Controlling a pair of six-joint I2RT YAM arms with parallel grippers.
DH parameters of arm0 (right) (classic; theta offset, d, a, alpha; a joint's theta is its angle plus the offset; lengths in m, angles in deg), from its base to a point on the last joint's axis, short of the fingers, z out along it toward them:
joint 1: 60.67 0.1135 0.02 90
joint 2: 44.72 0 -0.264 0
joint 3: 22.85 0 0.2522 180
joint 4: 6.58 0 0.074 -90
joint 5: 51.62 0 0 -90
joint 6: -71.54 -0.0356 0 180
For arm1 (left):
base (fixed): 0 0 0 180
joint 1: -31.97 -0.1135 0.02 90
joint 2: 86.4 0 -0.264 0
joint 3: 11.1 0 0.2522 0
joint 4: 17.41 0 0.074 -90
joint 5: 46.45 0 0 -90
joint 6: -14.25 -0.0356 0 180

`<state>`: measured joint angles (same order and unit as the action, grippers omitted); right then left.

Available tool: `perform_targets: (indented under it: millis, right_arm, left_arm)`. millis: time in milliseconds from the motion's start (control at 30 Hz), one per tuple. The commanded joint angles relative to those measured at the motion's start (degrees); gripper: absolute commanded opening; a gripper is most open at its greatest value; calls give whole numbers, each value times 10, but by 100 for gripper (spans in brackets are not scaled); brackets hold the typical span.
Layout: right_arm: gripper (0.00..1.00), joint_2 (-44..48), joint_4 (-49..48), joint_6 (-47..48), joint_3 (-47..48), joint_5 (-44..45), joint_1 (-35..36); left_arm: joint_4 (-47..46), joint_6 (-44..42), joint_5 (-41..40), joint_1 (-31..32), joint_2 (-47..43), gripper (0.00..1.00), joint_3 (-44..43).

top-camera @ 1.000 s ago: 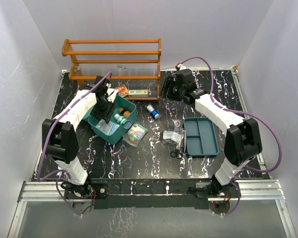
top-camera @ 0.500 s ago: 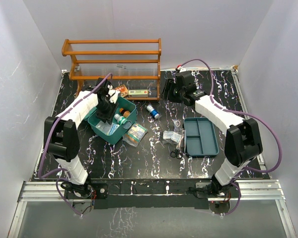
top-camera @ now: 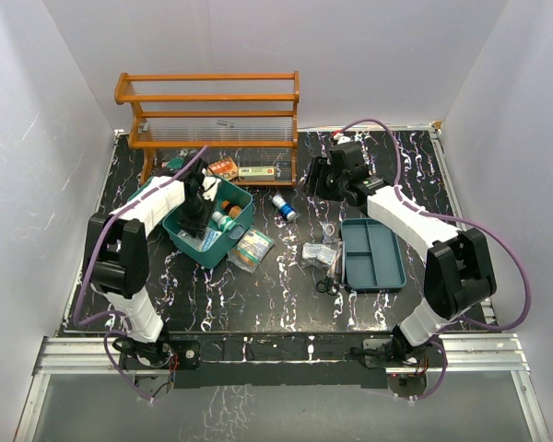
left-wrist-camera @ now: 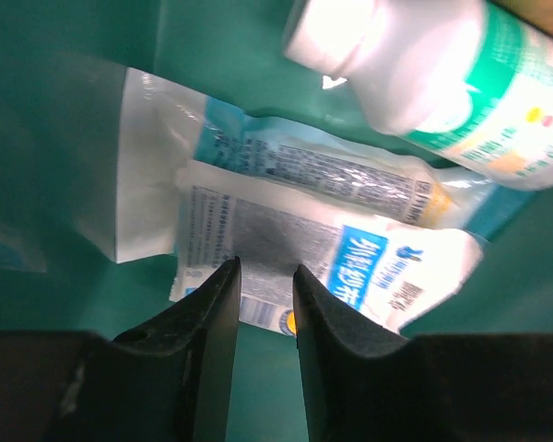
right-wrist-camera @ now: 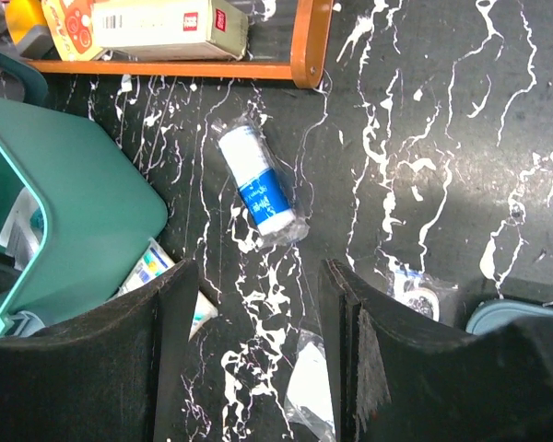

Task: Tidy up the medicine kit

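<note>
Marbled table [top-camera: 276,299], medicine kit [top-camera: 230,239] diagonal

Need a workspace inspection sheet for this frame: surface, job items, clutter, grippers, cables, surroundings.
Surface: black marbled table; no spill seen.
Job's things: teal kit box open at left, holding a white bottle and sachets; insert tray lies apart at right and looks empty.
Clutter: wrapped blue-and-white roll, packets, small bags and what look like scissors loose between box and tray; cartons on the orange rack.
Grippers: left gripper inside the box, jaws narrowly apart over a sachet; right gripper partly open above the roll, holding nothing.
Cables: purple cable along each arm; no snag seen.
Surroundings: white walls; metal rail at near edge.
</note>
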<state>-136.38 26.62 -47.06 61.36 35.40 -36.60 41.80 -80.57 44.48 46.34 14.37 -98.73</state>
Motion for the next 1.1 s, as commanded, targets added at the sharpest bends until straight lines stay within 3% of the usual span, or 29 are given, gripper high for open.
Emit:
perform_targets:
  millis: [0, 333, 667, 867, 967, 1067]
  right_arm:
    - [53, 43, -31, 0, -17, 8, -2]
    - [53, 65, -33, 11, -30, 10, -2]
    - [55, 81, -39, 16, -44, -24, 5]
    - [56, 56, -44, 15, -39, -33, 41]
    - [56, 33, -45, 21, -31, -19, 74]
    - [56, -2, -47, 25, -23, -13, 105]
  left_arm:
    - [-5, 3, -79, 0, 12, 28, -9]
    - [12, -1, -90, 5, 16, 26, -53]
    - [35, 17, -37, 5, -66, 33, -91]
    - [-8, 111, 100, 5, -120, 47, -77]
    - [-84, 159, 191, 5, -168, 62, -27]
    - [-130, 177, 258, 5, -201, 69, 26]
